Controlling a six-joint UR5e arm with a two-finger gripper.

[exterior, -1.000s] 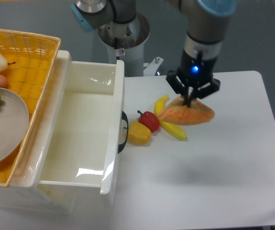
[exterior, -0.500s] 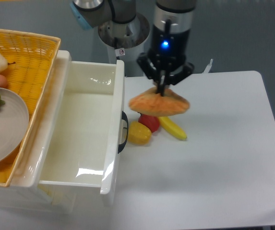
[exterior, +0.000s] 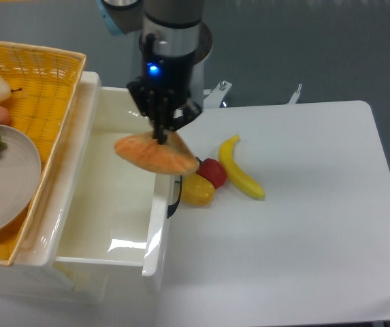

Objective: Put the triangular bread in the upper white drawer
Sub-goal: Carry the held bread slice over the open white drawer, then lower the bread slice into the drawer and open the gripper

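Clamped on the triangular bread [exterior: 155, 154], my jaws [exterior: 160, 138] have carried it left from over the banana [exterior: 239, 169] and peppers to the right wall of the upper white drawer [exterior: 109, 197]. It hangs mostly above the cavity, so release looks close. Its long axis runs left-right, dipping toward the right.

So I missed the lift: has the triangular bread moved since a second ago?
Yes. Held in the gripper, the triangular bread has gone left, from beside the banana to over the right wall of the upper white drawer.
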